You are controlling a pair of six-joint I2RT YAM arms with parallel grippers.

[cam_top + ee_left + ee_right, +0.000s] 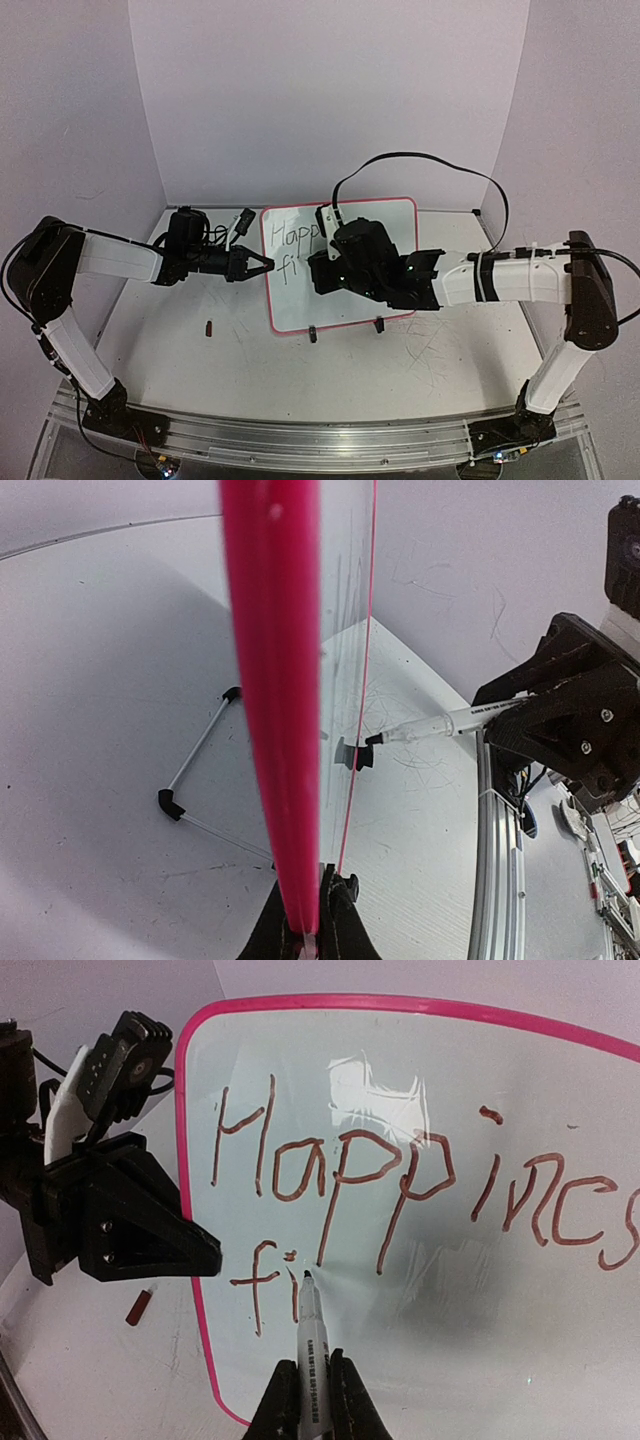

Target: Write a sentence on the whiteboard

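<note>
Now the right gripper (pixel 310 1385) is clenched on a marker (pixel 308 1330), whose tip meets the whiteboard (pixel 480 1360) just at 3 o'clock of "fi", the second line of the sentence (pixel 400 1175), under "Happines". That arm reaches in from 3 o'clock, forearm level across the board's face. At the board's 9 o'clock edge the left gripper (pixel 310 930) pinches the pink frame, its arm stretched in from 9 o'clock. The board stands upright. Bare table (pixel 420 370) lies open toward 6 o'clock, with a small red cap (pixel 209 327) at 8 o'clock.
</note>
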